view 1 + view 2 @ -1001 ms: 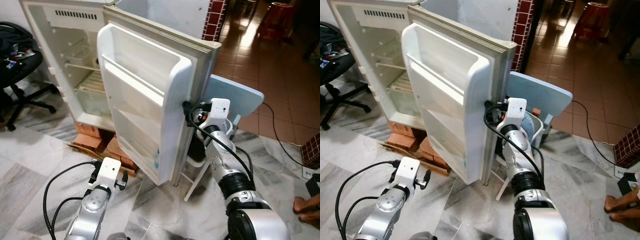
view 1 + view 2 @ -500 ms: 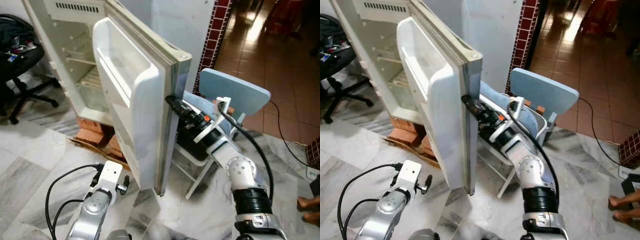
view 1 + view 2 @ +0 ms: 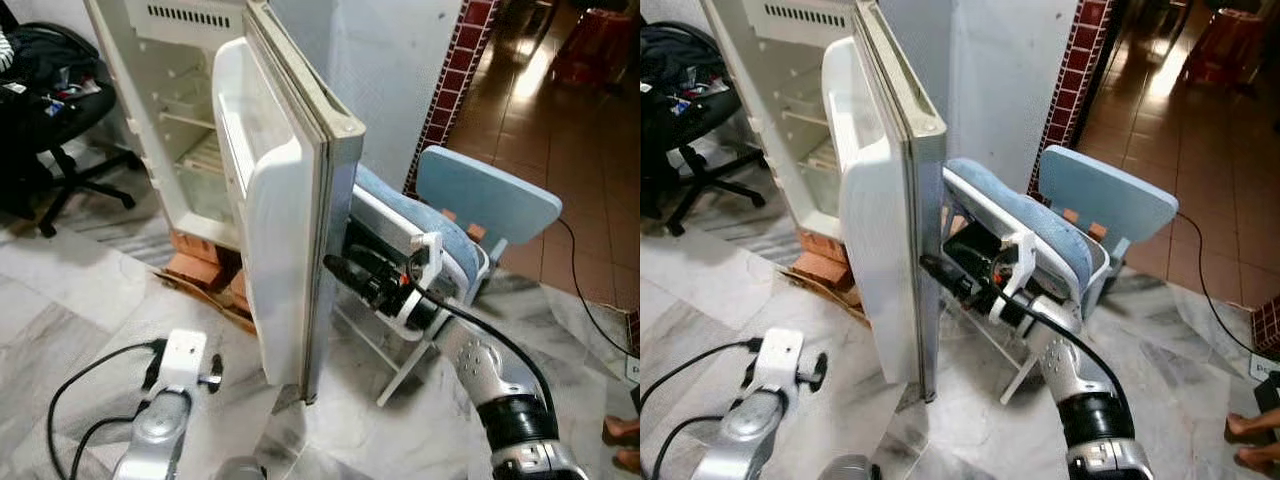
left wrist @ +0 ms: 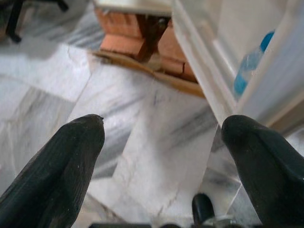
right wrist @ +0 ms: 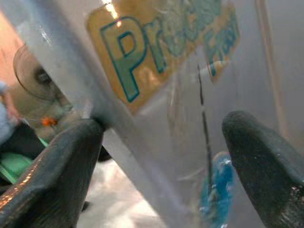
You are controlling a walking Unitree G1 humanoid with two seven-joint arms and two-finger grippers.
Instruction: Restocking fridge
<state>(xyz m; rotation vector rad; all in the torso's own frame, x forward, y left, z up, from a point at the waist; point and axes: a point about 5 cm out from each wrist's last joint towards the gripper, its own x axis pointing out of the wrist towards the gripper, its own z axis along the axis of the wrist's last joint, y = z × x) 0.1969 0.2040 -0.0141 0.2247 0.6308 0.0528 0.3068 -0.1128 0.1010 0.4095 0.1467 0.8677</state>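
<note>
The white fridge [image 3: 190,100] stands open, its door [image 3: 290,230] swung about halfway in, edge toward me. A blue-capped bottle [image 4: 249,66] sits in the door's lowest shelf. My right gripper [image 3: 335,265] reaches out to the door's outer face and touches it near the edge. Its fingers [image 5: 52,180] are open, spread against the grey panel and a yellow sticker [image 5: 156,47]. My left gripper [image 4: 164,142] hangs low over the marble floor in front of the door's foot, open and holding nothing.
A pale blue chair [image 3: 490,200] with a cushion and a dark bag stands just behind the door. Red bricks [image 3: 195,265] prop the fridge. A black office chair [image 3: 50,110] is at far left, and a person's foot [image 3: 1250,430] at lower right.
The door has swung further toward shut, with my right gripper following on its outer face. The camera has shifted; my left arm sits lower in view.
</note>
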